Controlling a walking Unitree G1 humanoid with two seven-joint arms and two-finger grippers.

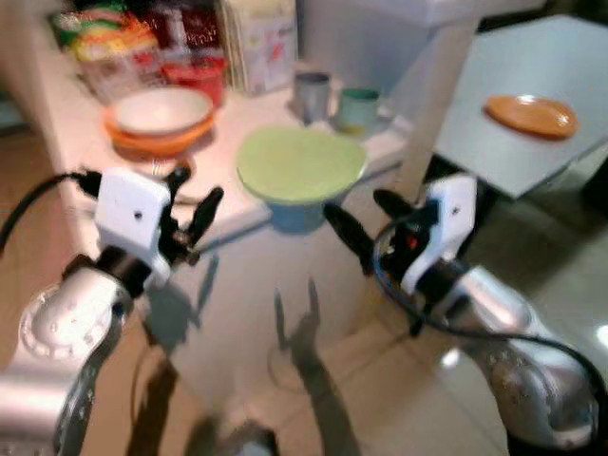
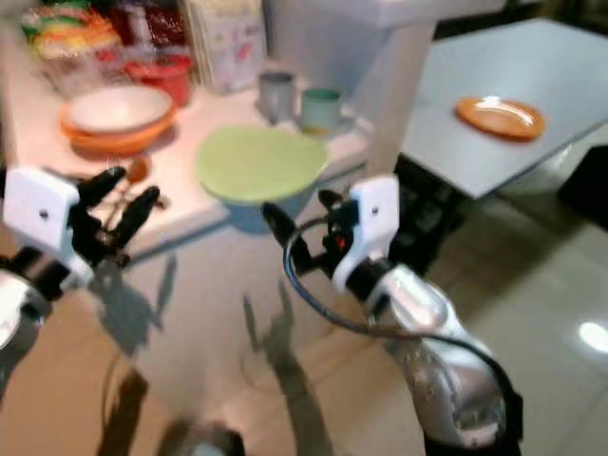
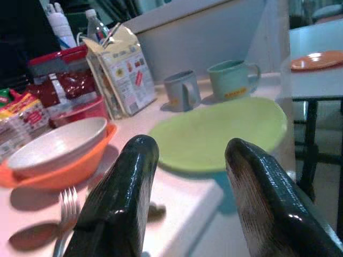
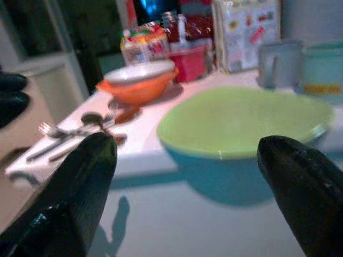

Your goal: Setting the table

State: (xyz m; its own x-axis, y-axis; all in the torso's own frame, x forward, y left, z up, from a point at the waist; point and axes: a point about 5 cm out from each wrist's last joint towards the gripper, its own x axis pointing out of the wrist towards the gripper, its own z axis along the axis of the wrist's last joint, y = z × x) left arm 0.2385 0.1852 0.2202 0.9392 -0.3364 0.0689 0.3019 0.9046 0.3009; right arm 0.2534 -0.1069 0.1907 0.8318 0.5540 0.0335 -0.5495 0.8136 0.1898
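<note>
Both hands, left hand [image 1: 195,204] and right hand [image 1: 366,228], fingers apart, near green plate [image 1: 299,163]

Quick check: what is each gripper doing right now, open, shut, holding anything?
Left gripper: open, holding nothing, at the counter edge near the fork.
Right gripper: open, holding nothing, facing the green plate.

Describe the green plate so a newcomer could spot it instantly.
On the white counter, at its near edge, sits the green plate, resting on a blue bowl and overhanging the edge. It is the only pale-green flat dish; the neighbouring bowls are white in orange.
</note>
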